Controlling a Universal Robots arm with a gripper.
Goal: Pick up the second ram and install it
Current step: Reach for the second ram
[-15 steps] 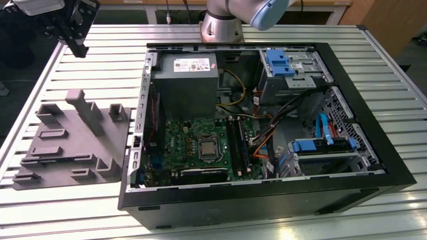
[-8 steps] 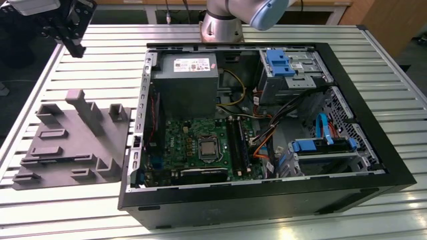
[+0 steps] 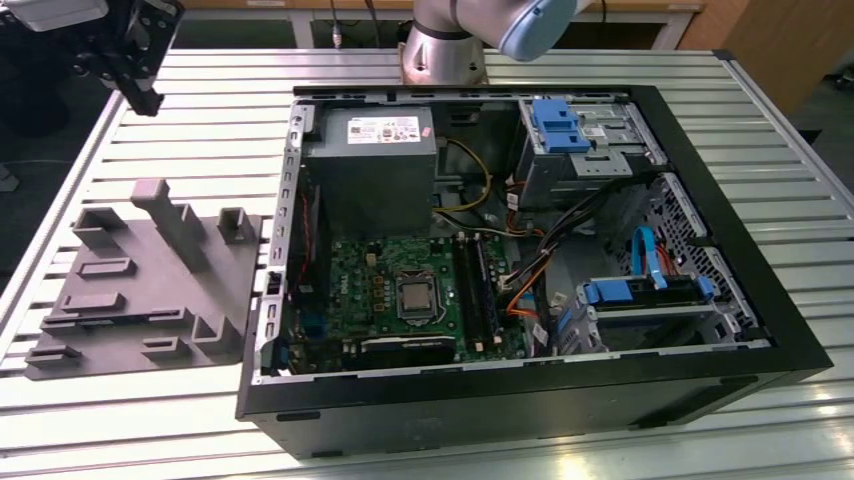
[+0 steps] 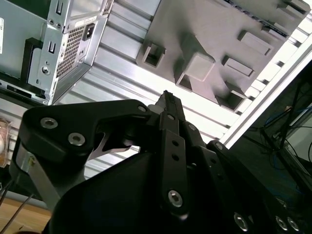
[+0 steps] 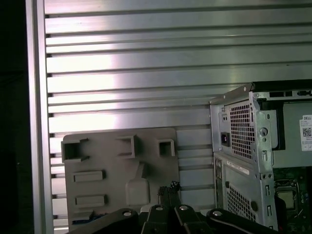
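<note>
Second ram cannot be placed with certainty; the long dark strips at the motherboard slots (image 3: 477, 280) are too small to tell. The tool (image 4: 168, 96) hangs above the surface (image 3: 200, 90) near the grey tray (image 3: 134, 290), fingers pressed together, nothing visibly held. Such a stick is probably light, stiff and fragile, best gripped by its long edges.

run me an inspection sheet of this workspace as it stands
surface: slatted metal table
job's things: open computer case; memory slots inside, whether a ram sits in them cannot be told
clutter: grey moulded tray on the table
grippers: gripper above the table near the tray, outside the case
cables: blue, orange and yellow leads inside the case
surroundings: loose cables beyond the table edge
</note>
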